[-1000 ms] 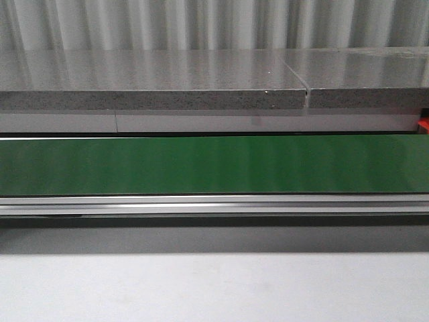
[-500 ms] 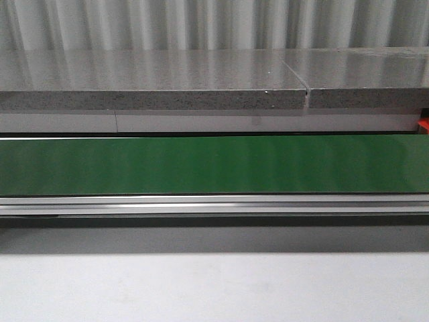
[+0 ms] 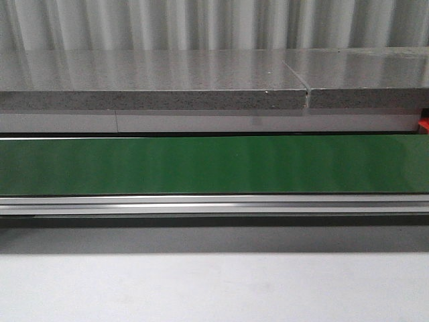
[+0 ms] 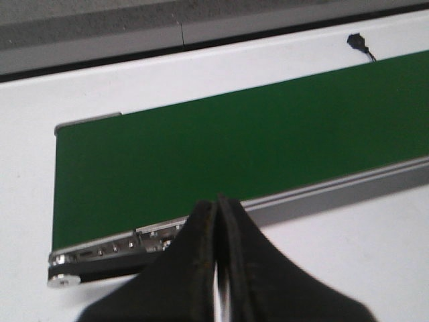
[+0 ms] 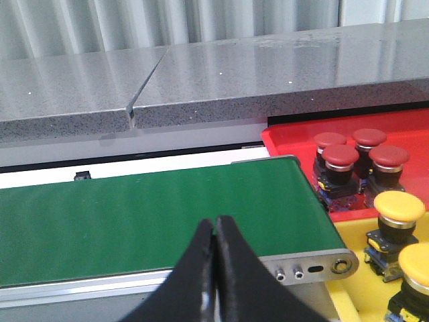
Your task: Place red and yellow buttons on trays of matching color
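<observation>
you see the left gripper [image 4: 218, 268] as two matte black fingers tapering to worn, scuffed tips; the right gripper [image 5: 214, 268] looks the same, smooth black, wedge-shaped.

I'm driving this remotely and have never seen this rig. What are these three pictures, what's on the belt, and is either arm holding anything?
It is a two-armed robot facing a green conveyor belt, bare in every view. The front view looks forward over the belt; no arm shows there. The other two come from cameras on each wrist. The dark wedge low in each is that arm's pincer: left pincer and right pincer, both shut and holding nothing. The right wrist view shows the belt's end, with red buttons in a red tray and yellow buttons in a yellow tray.
</observation>
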